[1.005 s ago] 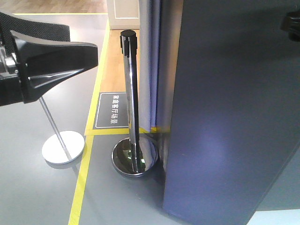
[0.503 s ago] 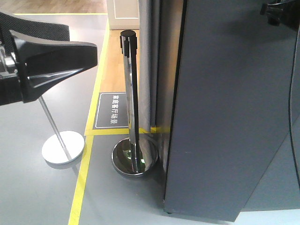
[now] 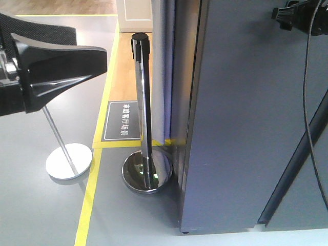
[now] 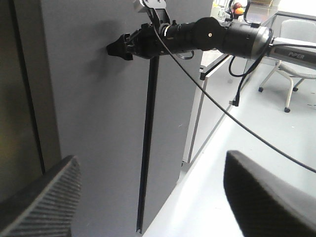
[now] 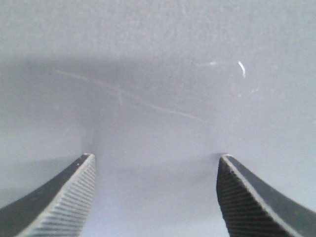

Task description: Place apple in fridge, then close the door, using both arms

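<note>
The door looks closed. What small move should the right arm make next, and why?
Probably back the right gripper away from the door. Its open jaws are at the door's grey outer face, and the dark strip along the door's edge is just the seam between the two flush doors, so it looks fully shut.

We see a chrome stanchion post [image 3: 144, 110] on its round mirrored base [image 3: 147, 172], a black floor sign [image 3: 123, 121] behind it, yellow floor tape [image 3: 89, 197], and a white disc-footed stand [image 3: 69, 160].
</note>
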Motion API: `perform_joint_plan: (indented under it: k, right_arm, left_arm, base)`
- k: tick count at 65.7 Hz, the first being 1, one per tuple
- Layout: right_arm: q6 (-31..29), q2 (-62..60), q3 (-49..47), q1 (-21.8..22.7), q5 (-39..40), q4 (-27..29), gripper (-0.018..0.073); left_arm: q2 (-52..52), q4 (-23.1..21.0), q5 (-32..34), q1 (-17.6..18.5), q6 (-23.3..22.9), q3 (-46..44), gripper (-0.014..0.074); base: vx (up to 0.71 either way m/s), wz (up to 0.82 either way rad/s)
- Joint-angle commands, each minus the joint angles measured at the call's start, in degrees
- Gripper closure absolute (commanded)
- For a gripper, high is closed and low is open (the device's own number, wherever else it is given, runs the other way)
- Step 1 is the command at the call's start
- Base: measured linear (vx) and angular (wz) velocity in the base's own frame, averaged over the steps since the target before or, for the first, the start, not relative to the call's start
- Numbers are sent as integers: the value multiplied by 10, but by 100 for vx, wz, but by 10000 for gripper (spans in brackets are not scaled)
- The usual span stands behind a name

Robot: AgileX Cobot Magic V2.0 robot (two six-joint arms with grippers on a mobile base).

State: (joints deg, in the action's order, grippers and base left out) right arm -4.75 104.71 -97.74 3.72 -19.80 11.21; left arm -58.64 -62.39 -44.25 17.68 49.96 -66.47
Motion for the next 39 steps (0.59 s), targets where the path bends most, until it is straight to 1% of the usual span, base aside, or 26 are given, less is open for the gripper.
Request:
perform_joint_plan:
  k: [1, 12, 22, 32, 39]
  right_arm:
    - [3, 3, -23, 1, 84, -1, 54]
    - [-1, -24, -22, 1, 46, -2, 54]
    - [-2, -64, -22, 1, -19, -7, 54]
    - [-29, -110, -20, 1, -74, -13, 54]
    - [-33, -139, -20, 1, -106, -19, 54]
  left_arm:
    - [7, -31, 15, -3, 1, -15, 31]
    - [7, -31, 15, -3, 1, -15, 31]
    - [7, -31, 15, -3, 1, -15, 31]
    - [7, -31, 15, -3, 1, -15, 31]
    - [7, -31, 15, -3, 1, -15, 31]
  base:
    - [0, 0]
    - [0, 0]
    - [0, 0]
    - [0, 0]
    - [0, 0]
